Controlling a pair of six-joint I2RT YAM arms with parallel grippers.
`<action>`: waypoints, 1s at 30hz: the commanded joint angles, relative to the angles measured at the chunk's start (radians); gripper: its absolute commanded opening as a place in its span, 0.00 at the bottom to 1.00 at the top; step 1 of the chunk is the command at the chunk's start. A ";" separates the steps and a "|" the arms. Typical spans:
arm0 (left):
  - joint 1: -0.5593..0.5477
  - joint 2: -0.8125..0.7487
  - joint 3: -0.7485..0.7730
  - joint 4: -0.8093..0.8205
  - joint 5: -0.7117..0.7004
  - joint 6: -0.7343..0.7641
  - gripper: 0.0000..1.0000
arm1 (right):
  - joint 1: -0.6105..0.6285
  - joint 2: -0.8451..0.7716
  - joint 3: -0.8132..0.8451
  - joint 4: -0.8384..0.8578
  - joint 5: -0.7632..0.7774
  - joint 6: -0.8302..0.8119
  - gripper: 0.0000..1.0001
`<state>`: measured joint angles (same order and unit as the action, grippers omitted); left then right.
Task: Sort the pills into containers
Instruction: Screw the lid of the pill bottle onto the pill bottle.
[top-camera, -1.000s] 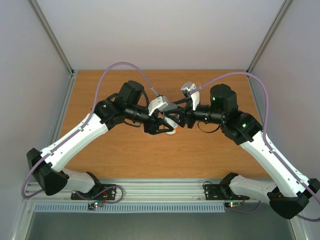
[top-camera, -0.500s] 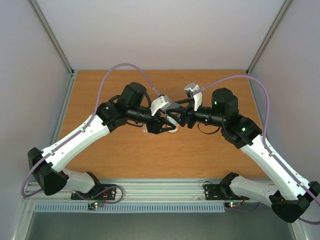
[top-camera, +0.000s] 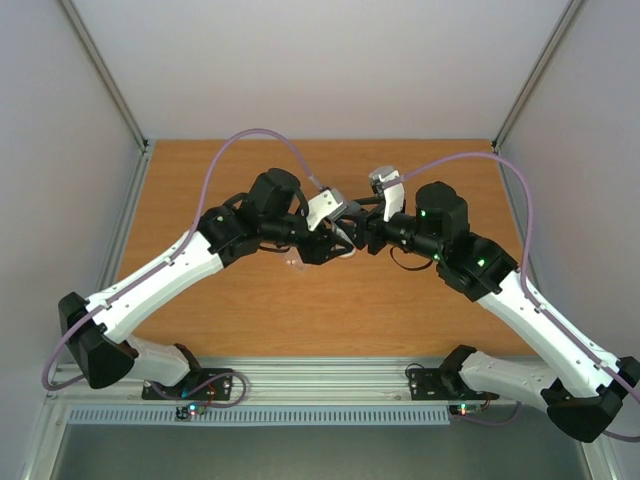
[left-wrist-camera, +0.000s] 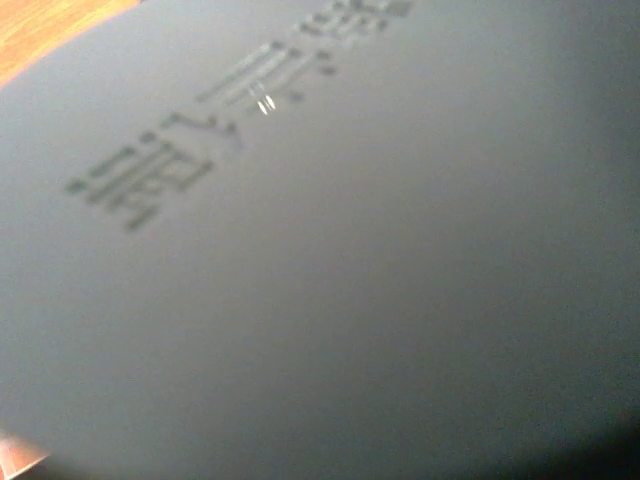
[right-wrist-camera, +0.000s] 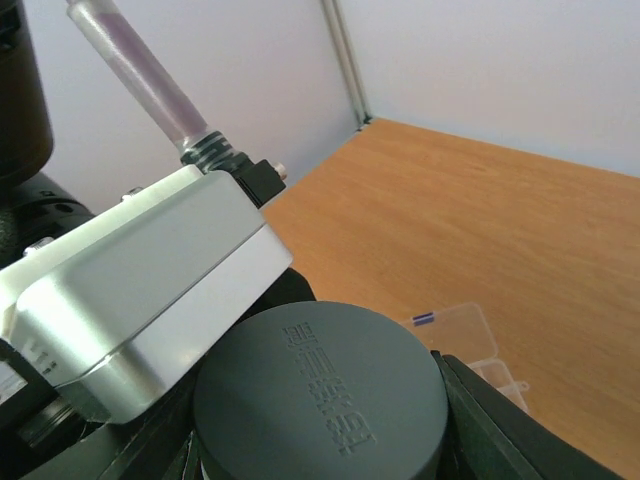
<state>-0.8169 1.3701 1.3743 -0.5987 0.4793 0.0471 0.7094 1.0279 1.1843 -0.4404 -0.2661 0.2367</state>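
A pill bottle with a grey cap (right-wrist-camera: 320, 385) is held above the table where both arms meet. My right gripper (right-wrist-camera: 322, 440) is shut on the cap, with black fingers (right-wrist-camera: 505, 435) on either side. My left gripper (top-camera: 333, 247) grips the white bottle (top-camera: 345, 253). In the left wrist view the cap (left-wrist-camera: 330, 260) fills the frame and hides the fingers. The clear pill box (right-wrist-camera: 465, 340) lies open on the table below, also in the top view (top-camera: 297, 263). A small blue-purple mark (right-wrist-camera: 423, 319) lies in one cell. Other pills are too small to see.
The left wrist's silver camera housing (right-wrist-camera: 140, 300) sits right against the cap. Purple cables (top-camera: 250, 135) arch over both arms. The orange table (top-camera: 200, 170) is walled by grey panels (top-camera: 60, 150) on three sides.
Both grippers and the bottle have turned slightly. The left arm has pushed further right, uncovering the pill box beneath it.
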 joint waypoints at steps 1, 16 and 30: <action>-0.009 -0.002 0.071 0.180 -0.046 -0.026 0.06 | 0.056 0.003 -0.058 -0.052 0.101 0.024 0.15; -0.009 0.017 0.091 0.270 -0.011 -0.122 0.03 | 0.090 -0.046 -0.156 0.028 0.199 0.009 0.21; -0.021 0.026 0.079 0.298 -0.171 -0.117 0.02 | 0.162 0.104 -0.026 -0.081 0.377 0.111 0.18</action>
<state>-0.8192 1.4014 1.3827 -0.5533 0.3779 -0.1196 0.8246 1.0634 1.1545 -0.3576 0.0875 0.2932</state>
